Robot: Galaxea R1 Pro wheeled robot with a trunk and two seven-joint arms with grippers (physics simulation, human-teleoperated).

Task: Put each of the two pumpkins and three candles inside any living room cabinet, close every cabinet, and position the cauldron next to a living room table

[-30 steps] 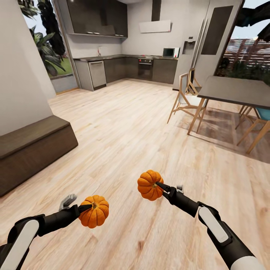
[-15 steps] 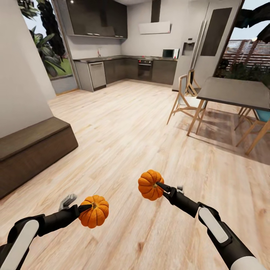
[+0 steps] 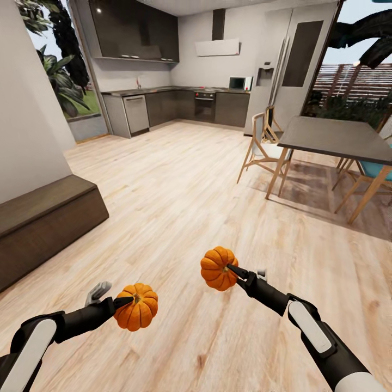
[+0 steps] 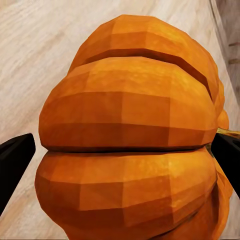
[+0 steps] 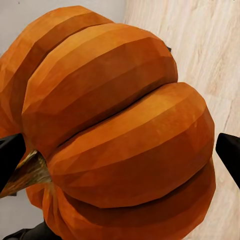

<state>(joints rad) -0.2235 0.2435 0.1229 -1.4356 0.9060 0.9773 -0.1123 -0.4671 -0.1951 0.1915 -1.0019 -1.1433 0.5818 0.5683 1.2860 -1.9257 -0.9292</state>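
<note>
Two orange ribbed pumpkins are held above the wood floor. My left gripper is shut on the left pumpkin, which fills the left wrist view between two black fingertips. My right gripper is shut on the right pumpkin, gripping near its stem; up close the same pumpkin sits between the fingertips. The low dark-brown cabinet runs along the left wall, ahead of my left arm, its front shut. The candles and the cauldron are out of view.
A grey-topped dining set with wooden chairs stands at the right. The grey kitchen counters and a fridge line the far wall. Open wood floor lies ahead.
The whole picture has shifted slightly, so the camera moved: the room now sits a little to the left and the cabinet lower. Both arms and pumpkins keep the same pose.
</note>
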